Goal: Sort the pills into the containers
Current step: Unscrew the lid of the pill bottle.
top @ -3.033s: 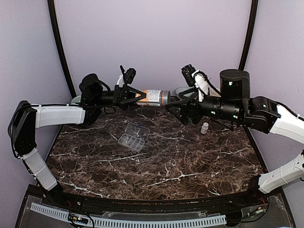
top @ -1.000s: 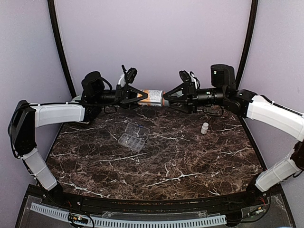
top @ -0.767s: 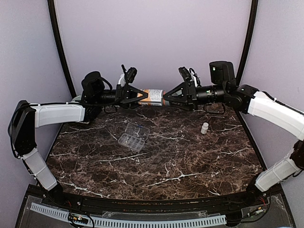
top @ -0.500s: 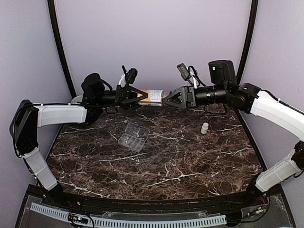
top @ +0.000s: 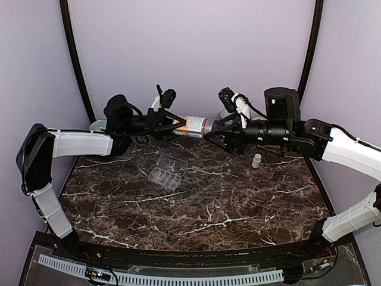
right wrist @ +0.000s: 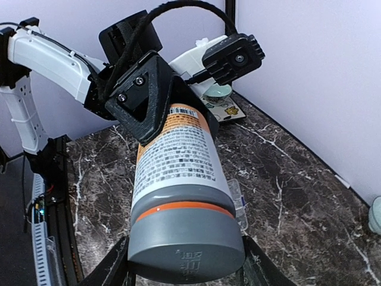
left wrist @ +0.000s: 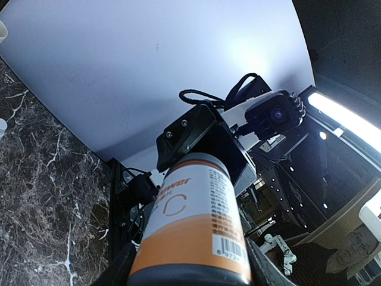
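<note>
Working over a dark brown, white-veined marble-pattern table top (top: pixel 208 208). Reaching in from both sides toward the far middle with two white-and-black arms.

Holding a cylindrical orange-and-white labelled plastic bottle (top: pixel 191 126) roughly level in the air above the far part of the table. Clamping its base end with the left gripper (top: pixel 177 123), fingers pressing on opposite sides. Grasping its grey cap (right wrist: pixel 184 238) with the right gripper (top: pixel 209 132), fingers lying tight against both sides of the cap.

Working well apart from the small flat clear-plastic organizer box (top: pixel 167 171), divided into little compartments and lying on the table left of centre, in front of and below the bottle; lid position not discernible.

Showing, in the right wrist view, a pale green ceramic bowl (right wrist: pixel 215 92) at the far left of the table, behind the left arm.

Passing the right arm above a small white upright vial (top: pixel 256 160), standing on the table at the right.
</note>
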You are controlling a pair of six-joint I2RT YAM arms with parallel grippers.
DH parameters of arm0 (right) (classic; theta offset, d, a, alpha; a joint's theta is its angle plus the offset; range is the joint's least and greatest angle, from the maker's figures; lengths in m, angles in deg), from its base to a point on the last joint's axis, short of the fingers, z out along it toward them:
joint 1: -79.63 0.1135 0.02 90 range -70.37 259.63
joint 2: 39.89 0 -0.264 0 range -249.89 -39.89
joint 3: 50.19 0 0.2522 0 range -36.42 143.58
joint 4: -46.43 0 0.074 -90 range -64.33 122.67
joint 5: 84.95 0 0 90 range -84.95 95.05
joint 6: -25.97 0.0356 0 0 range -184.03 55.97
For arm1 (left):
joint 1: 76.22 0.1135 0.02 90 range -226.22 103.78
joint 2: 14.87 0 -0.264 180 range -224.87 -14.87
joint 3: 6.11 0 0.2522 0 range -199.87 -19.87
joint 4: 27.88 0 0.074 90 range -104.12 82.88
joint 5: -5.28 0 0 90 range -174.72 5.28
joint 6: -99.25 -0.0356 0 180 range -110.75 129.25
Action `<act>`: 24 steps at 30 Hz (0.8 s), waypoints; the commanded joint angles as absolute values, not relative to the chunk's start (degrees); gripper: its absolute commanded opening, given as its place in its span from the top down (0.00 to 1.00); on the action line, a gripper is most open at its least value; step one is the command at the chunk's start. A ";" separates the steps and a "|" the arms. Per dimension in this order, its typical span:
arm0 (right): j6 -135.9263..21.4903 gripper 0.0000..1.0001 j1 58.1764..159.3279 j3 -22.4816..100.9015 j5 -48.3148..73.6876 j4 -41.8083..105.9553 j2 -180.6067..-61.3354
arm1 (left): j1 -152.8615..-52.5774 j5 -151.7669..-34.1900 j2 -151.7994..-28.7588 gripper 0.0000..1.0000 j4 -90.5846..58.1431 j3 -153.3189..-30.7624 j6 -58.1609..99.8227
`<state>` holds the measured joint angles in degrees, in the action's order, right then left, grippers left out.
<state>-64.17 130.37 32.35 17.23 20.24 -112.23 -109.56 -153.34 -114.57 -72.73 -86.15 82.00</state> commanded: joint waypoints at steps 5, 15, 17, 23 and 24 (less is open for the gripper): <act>-76.34 0.57 132.31 27.70 -2.61 24.38 -111.75 | -109.71 -155.84 -113.94 1.00 -80.91 -87.62 88.26; -86.30 0.56 134.57 24.73 -14.52 30.12 -111.04 | -109.70 -158.35 -115.50 1.00 -84.78 -88.15 92.40; -87.35 0.53 135.14 24.31 -16.11 30.89 -110.92 | -109.70 -158.36 -115.51 1.00 -84.74 -88.09 92.33; -84.19 0.37 135.22 25.90 -13.93 29.46 -110.53 | -109.71 -158.15 -115.21 1.00 -82.64 -88.02 90.32; -83.53 0.35 135.19 26.30 -13.20 29.16 -110.36 | -109.71 -158.09 -115.10 1.00 -82.07 -88.07 89.85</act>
